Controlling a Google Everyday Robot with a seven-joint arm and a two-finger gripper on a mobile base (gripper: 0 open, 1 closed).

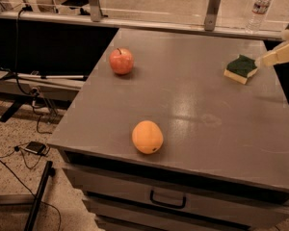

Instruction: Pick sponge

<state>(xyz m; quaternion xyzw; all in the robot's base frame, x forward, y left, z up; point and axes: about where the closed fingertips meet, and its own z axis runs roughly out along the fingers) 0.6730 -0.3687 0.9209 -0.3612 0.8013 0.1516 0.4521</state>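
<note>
The gripper (261,60) is sitting just beside the sponge (241,67), at its three o'clock; it is open and not gripping anything.

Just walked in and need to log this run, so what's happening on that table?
The robot is going for the sponge. Its gripper comes in from the right edge of the view, with its tip at the sponge's right side. The sponge lies flat near the far right corner of the grey table, not lifted. An apple and an orange sit well away from it.
</note>
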